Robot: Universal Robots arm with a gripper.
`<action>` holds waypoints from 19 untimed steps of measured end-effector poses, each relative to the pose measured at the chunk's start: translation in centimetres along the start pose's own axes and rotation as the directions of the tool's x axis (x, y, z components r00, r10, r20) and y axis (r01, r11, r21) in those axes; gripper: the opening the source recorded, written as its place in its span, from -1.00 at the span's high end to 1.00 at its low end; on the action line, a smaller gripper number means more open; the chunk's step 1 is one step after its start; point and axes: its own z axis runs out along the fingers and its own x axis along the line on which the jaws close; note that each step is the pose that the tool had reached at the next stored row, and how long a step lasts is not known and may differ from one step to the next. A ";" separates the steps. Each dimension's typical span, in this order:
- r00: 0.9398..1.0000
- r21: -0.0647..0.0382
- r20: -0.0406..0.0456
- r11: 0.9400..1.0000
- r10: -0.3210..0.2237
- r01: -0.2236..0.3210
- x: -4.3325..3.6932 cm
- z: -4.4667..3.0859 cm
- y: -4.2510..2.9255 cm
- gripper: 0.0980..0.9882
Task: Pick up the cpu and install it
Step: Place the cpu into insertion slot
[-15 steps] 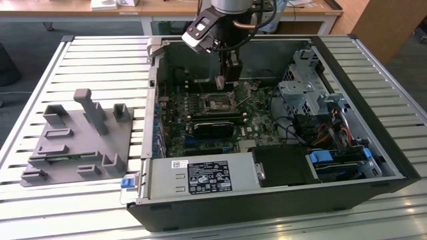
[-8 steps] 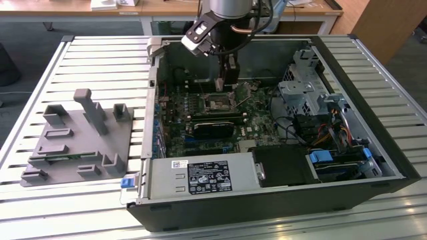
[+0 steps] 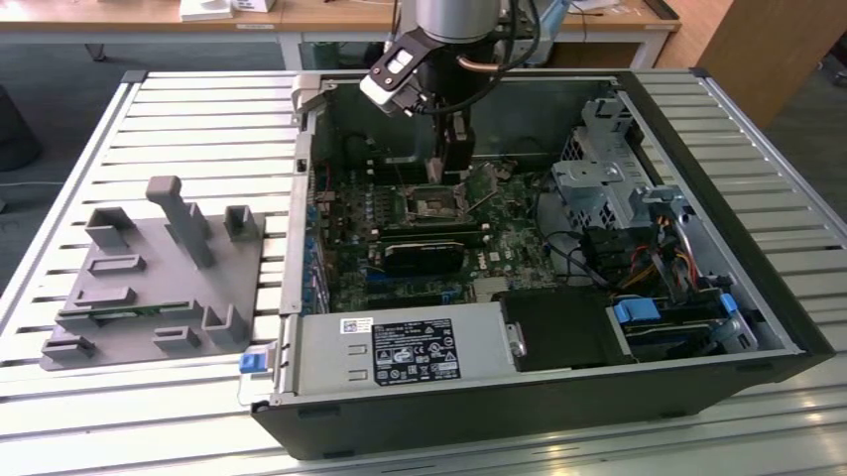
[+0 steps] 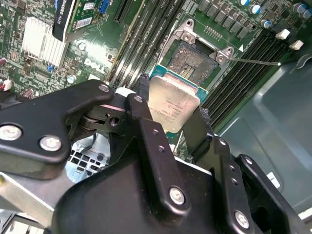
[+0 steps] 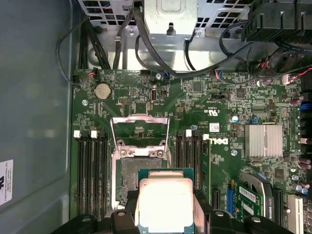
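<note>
Gripper (image 4: 171,109) clamps cpu (image 5: 164,204) over open socket (image 4: 195,61).

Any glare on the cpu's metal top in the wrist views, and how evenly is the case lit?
First wrist view: the cpu lid glares almost white. Second wrist view: softer sheen, faint print visible, gripper shut on it. Exterior view: computer case interior shaded, table bright.
</note>
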 end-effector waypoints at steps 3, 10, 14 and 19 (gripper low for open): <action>1.000 0.000 0.000 1.000 0.000 0.000 0.00 0.16 -0.01 0.04; 1.000 0.000 0.000 1.000 0.000 0.000 0.01 0.56 -0.03 0.04; 1.000 0.000 0.000 1.000 0.000 0.000 0.14 1.04 -0.05 0.04; 1.000 0.000 0.000 1.000 -0.001 0.001 0.23 1.55 -0.08 0.04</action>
